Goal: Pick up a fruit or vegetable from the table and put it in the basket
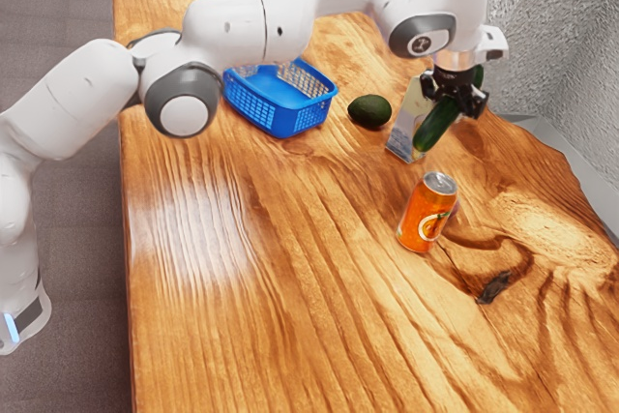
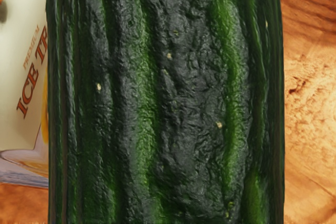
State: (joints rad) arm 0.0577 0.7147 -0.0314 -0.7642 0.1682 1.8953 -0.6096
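In the exterior view my black gripper (image 1: 458, 96) is shut on a long dark green cucumber (image 1: 437, 125), which hangs tilted above the table, its lower end toward the exterior view's left. Close under the hand, the same cucumber (image 2: 168, 98) spans the middle of the wrist view. The blue basket (image 1: 298, 121) stands on the table, well to the exterior view's left of the gripper. Between basket and cucumber lies a dark avocado (image 1: 369, 111).
An ice tea carton (image 1: 402, 139) stands right behind the cucumber; its printed side (image 2: 21, 77) is beside the cucumber in the wrist view. An orange can (image 1: 427, 214) is upright nearer the exterior camera. A grey wall (image 1: 571, 55) rises past the wooden table (image 1: 280, 287).
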